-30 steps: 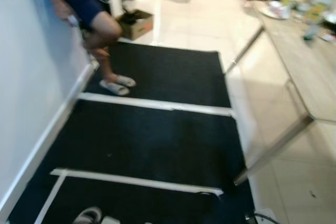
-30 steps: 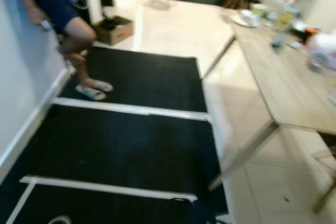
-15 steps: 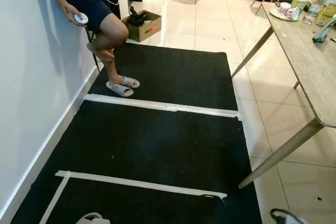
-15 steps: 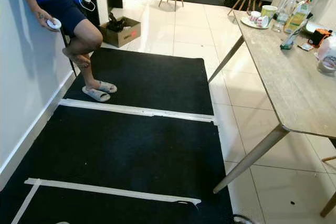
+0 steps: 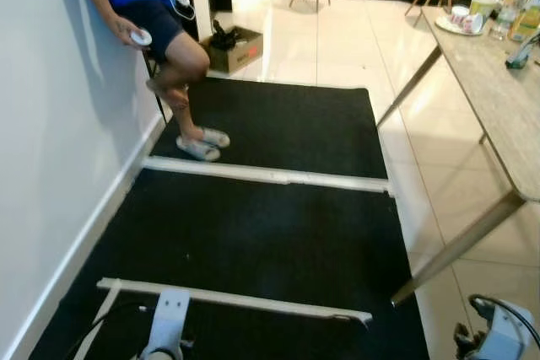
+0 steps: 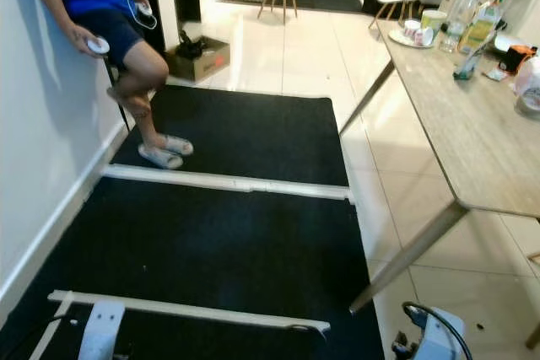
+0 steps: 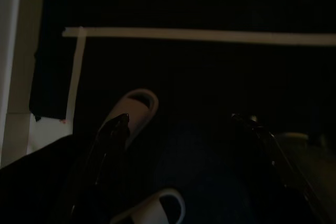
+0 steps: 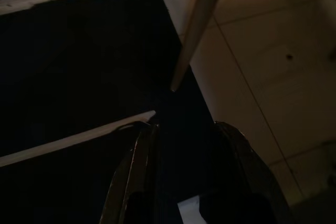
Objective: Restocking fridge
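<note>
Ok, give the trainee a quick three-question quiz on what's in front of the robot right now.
1. True or false: the person by the wall stands with one foot lifted off the black mat.
2. Multiple choice: the cardboard box sits (A) on the table, (B) on the tiled floor beyond the mat, (C) on a chair.
3. Fill in: the bottles stand on the ____ on the robot's right.

Key: 1 true, the raised foot rests against the other leg. 2 B. 3 table.

Both arms hang low, the left gripper and right gripper open over the mat.
</note>
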Controlling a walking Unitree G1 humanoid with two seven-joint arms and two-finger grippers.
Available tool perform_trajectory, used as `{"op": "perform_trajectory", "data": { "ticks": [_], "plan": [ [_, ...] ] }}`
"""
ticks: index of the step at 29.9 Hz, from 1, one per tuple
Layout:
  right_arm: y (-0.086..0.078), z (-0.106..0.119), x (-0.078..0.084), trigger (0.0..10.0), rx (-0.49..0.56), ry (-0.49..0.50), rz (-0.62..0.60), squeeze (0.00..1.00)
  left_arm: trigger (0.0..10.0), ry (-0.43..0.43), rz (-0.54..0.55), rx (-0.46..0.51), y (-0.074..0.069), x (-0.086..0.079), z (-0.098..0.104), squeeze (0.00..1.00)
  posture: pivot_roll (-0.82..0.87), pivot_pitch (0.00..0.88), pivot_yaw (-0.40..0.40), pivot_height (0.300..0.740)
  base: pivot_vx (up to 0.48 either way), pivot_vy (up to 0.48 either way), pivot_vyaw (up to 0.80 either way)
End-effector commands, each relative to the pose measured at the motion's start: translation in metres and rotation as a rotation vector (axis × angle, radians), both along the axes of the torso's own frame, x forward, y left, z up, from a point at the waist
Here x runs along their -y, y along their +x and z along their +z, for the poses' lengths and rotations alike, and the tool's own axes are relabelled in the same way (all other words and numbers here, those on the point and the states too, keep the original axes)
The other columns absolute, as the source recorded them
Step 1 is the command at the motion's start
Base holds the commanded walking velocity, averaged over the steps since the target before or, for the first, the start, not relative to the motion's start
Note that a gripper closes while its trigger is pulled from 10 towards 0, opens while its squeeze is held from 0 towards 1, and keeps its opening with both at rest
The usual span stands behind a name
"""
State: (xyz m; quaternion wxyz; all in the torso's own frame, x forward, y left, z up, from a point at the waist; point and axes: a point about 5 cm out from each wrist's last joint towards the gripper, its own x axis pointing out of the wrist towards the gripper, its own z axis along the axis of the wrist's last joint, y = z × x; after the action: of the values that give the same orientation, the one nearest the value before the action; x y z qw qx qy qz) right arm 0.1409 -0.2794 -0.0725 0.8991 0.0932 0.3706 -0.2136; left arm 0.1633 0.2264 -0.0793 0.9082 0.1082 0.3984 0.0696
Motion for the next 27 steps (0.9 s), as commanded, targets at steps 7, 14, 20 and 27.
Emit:
{"op": "perform_trajectory", "data": {
  "ticks": [7,14,20,27],
  "plan": [
    [-0.005,0.003,0.012,10.0,-0.016,-0.033,0.041,0.0,10.0,0.002,0.023,0.042,-0.003,0.012,-0.001,0.0,-0.05,0.057,-0.128,0.74,0.0,0.0,0.0],
    [0.002,0.008,0.018,10.0,0.018,-0.039,0.003,0.0,10.0,0.029,-0.035,0.056,0.001,0.017,0.001,0.0,-0.06,0.059,-0.114,0.74,0.0,0.0,0.0],
    [0.002,0.008,0.017,10.0,0.012,-0.057,0.01,0.0,10.0,0.068,-0.103,0.055,0.005,0.018,0.003,0.0,-0.08,0.051,-0.074,0.74,0.0,0.0,0.0],
    [-0.013,0.001,0.012,10.0,-0.035,-0.082,-0.027,0.0,10.0,0.141,-0.282,0.041,0.018,0.016,0.008,0.0,-0.09,0.03,0.007,0.74,0.0,0.0,0.0]
  ]
}}
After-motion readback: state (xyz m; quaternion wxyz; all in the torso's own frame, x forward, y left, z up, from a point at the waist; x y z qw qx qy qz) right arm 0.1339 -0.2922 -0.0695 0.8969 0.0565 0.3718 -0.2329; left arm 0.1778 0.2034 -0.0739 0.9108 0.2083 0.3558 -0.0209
